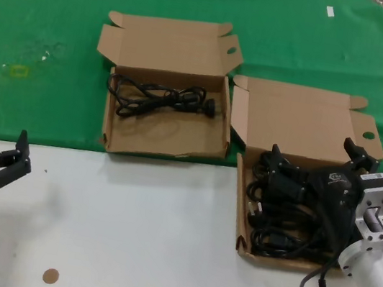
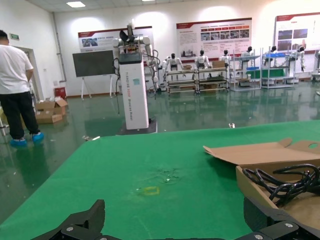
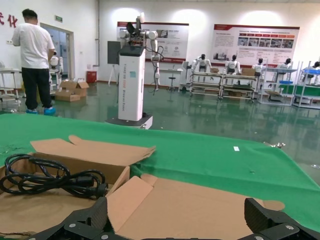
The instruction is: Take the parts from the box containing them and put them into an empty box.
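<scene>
As the right arm hangs over the full box, read each line below for its hazard.

Right pincer point(image 1: 352, 165): it sits low over the near-right box, just above the heaped cords; in its wrist view both black fingers point(image 3: 82, 220) stand wide apart with nothing between them.

Left pincer point(image 1: 7, 158): parked at the near-left of the white counter point(image 1: 147, 238), well apart from both boxes; its fingers are spread and hold nothing.

Source box point(image 1: 312, 119): lid folded back, tray crowded with the parts point(image 1: 287, 209), several black cords lying across one another.

Receiving box point(image 1: 171, 42): it lies up and left of the source on the green cloth point(image 1: 41, 32), lid open; one cord point(image 1: 162, 99) already rests along its far side, so it is no longer truly empty.

Tangle risk: you may close on more than one cord, since the loops overlap; a neighbour could be dragged out and dropped on the counter.

Box shift risk: the light cardboard tray could be tugged along if a plug snags on its wall.

Lid risk: the raised lid behind the tray stands near the fingers; a careless lift toward the other box could catch its flap.

Slack risk: a loosely coiled cord may hang down and trail over the rim between the two boxes.
</scene>
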Controlling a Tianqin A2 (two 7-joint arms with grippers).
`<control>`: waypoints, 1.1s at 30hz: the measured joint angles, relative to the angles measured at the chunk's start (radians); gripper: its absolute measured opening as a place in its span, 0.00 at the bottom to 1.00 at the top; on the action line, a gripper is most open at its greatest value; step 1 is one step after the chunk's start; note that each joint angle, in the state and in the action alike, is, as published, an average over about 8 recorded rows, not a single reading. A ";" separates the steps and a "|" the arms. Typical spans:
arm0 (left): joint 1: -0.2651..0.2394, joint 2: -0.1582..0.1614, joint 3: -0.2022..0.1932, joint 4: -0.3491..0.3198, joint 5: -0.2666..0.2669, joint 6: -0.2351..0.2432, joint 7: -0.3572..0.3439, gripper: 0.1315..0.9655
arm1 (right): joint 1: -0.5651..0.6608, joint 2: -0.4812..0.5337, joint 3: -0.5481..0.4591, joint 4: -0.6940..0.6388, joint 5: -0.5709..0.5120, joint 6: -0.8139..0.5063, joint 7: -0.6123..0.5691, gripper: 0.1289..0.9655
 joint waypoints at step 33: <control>0.000 0.000 0.000 0.000 0.000 0.000 0.000 1.00 | 0.000 0.000 0.000 0.000 0.000 0.000 0.000 1.00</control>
